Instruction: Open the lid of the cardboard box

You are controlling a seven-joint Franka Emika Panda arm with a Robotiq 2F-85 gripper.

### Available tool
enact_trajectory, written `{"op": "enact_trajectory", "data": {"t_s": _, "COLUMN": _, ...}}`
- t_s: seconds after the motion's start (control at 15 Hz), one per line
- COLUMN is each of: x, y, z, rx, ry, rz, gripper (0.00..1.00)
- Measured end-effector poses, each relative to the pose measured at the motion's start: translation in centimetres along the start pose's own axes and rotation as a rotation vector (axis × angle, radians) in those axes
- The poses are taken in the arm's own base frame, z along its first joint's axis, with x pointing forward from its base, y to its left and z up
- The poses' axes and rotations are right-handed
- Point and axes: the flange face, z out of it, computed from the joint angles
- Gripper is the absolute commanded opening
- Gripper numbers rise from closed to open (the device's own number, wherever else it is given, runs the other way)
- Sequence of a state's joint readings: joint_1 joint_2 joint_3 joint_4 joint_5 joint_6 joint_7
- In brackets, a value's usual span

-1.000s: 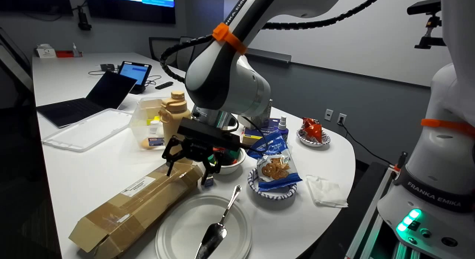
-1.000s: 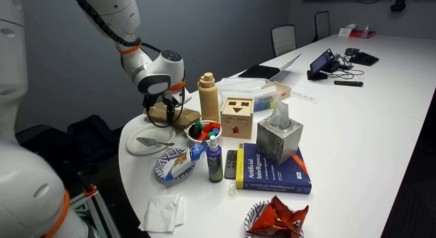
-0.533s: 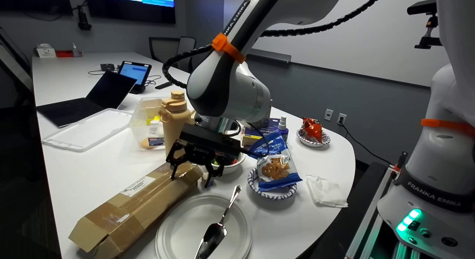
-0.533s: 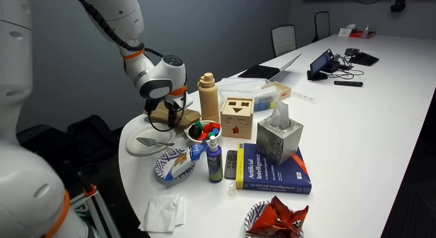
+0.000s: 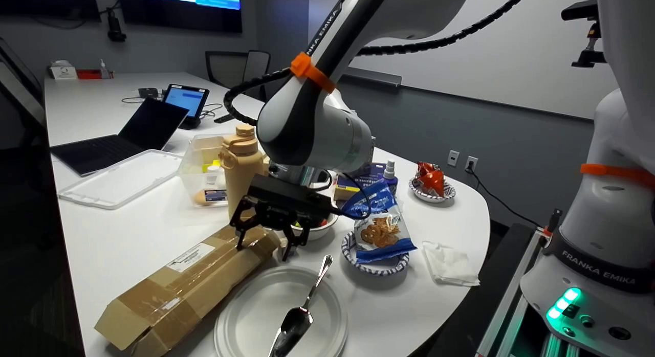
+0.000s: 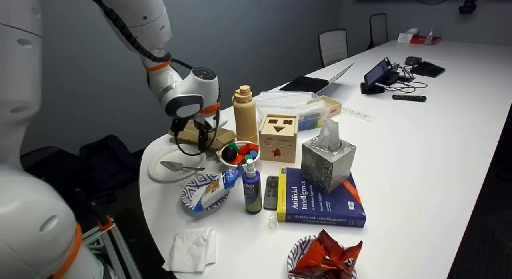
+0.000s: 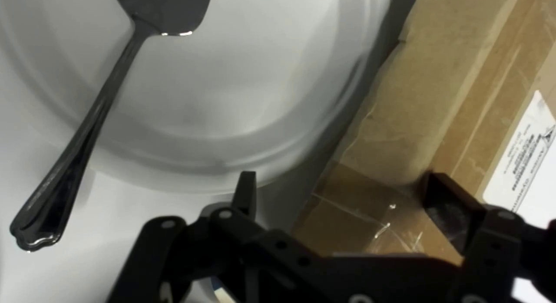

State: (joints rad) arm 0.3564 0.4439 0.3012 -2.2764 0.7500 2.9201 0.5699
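The long brown cardboard box (image 5: 204, 293) lies closed on the table, with clear tape across it. Its lid (image 5: 171, 272), the top panel with a white label, lies flat; I cannot make out its hinge edge. The box also shows in an exterior view (image 6: 224, 137), partly behind my arm, and in the wrist view (image 7: 404, 120). My gripper (image 5: 263, 250) is open and empty over the box's far end. In the wrist view the gripper (image 7: 341, 181) has one finger at the box's top, seemingly touching it, and the other beside the box on the plate side.
A white plate (image 5: 250, 306) with a metal cake server (image 5: 296, 324) lies right beside the box. A tan bottle (image 5: 240, 168) stands beyond the gripper. A bowl of coloured blocks (image 6: 240, 154), a wooden block toy (image 6: 279, 139) and a snack bag (image 5: 381, 231) are near.
My gripper has come down a little toward the box's far end, mostly in the first half second. Its fingers stay open. The box and the other things have not moved.
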Motion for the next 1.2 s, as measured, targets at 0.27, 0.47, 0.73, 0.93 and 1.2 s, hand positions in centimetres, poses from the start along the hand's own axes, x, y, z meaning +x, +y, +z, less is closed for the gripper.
{"op": "enact_trajectory", "data": {"t_s": 0.27, "x": 0.9, "y": 0.0, "z": -0.1, "rx": 0.003, "ry": 0.011, "rz": 0.007, "gripper": 1.00}}
{"op": "enact_trajectory", "data": {"t_s": 0.47, "x": 1.8, "y": -0.4, "z": 0.0, "rx": 0.006, "ry": 0.020, "rz": 0.004, "gripper": 1.00}}
{"op": "enact_trajectory", "data": {"t_s": 0.73, "x": 2.6, "y": -0.9, "z": 0.2, "rx": 0.007, "ry": 0.028, "rz": -0.017, "gripper": 1.00}}
{"op": "enact_trajectory", "data": {"t_s": 0.93, "x": 2.6, "y": -1.0, "z": 0.4, "rx": 0.004, "ry": 0.028, "rz": -0.028, "gripper": 0.84}}
{"op": "enact_trajectory", "data": {"t_s": 1.2, "x": 2.4, "y": -1.2, "z": 0.3, "rx": 0.006, "ry": 0.029, "rz": -0.034, "gripper": 0.60}}
